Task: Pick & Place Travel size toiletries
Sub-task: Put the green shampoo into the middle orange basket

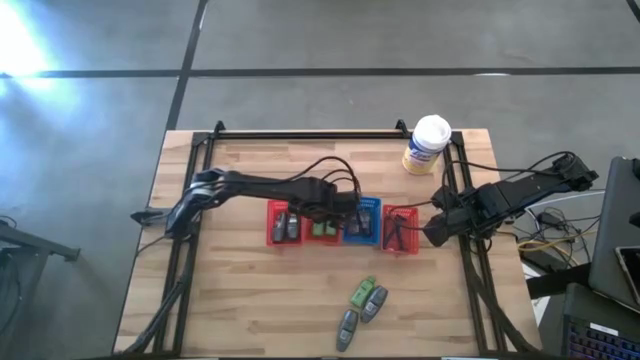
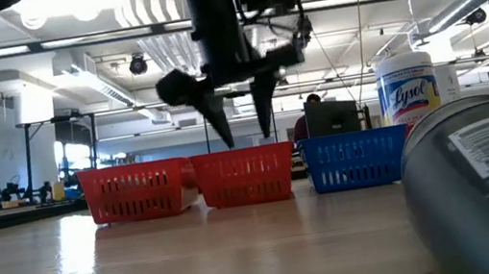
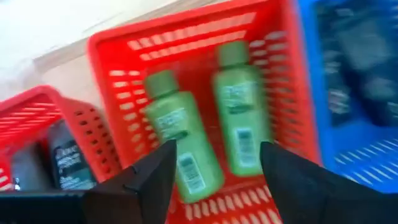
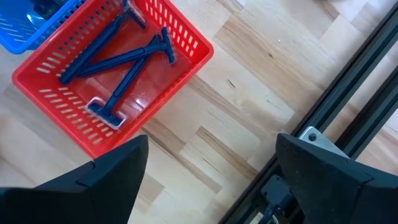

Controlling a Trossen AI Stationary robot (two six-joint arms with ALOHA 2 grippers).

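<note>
Under open left pincer (image 3: 214, 168), green bottles (image 3: 180, 134)

4 baskets (image 1: 283, 236) in row mid-table; canister (image 1: 427, 146) behind; 3 bottles (image 1: 362, 299) loose in front.

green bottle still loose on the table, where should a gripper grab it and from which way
Grip the green bottle across its narrow middle, coming straight down from above. It lies flat on the table, slanted, with a grey bottle close along one side, so probably turn the fingers to span its short width. The left gripper is open over the baskets.
</note>
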